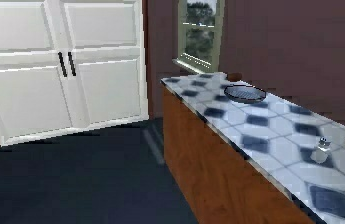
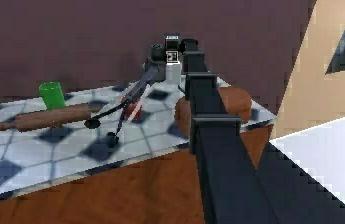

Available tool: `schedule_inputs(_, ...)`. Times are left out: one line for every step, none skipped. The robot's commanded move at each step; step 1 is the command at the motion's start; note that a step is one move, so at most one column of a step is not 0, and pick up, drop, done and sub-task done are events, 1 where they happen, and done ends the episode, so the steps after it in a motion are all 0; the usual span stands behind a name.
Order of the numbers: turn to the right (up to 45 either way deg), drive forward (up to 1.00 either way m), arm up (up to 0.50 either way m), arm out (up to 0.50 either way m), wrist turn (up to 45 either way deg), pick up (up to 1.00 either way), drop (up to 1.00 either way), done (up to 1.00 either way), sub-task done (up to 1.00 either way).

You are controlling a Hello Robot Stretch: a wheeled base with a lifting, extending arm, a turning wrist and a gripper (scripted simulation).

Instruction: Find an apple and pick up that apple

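A: White cabinet doors [image 1: 65,60] ahead, then a tiled surface [image 1: 280,132] bearing a dark bowl [image 1: 245,93]?

B: Yes. Arm side: hand [image 2: 105,120] against the surface, between green cup [image 2: 50,93] and reddish-brown round thing [image 2: 235,100], apple or not unclear; what the hand holds cannot be told.

The arm [image 2: 218,135] reaches across a blue-and-white tiled counter [image 2: 20,160]; its gripper [image 2: 108,113] sits near a green cup [image 2: 51,94] and a long brown thing [image 2: 38,121].
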Motion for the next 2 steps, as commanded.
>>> schedule_inputs(0.0,0.00,0.00,0.00,45.0,0.00,0.00,0.00,0.00)
schedule_inputs(0.0,0.00,0.00,0.00,45.0,0.00,0.00,0.00,0.00)
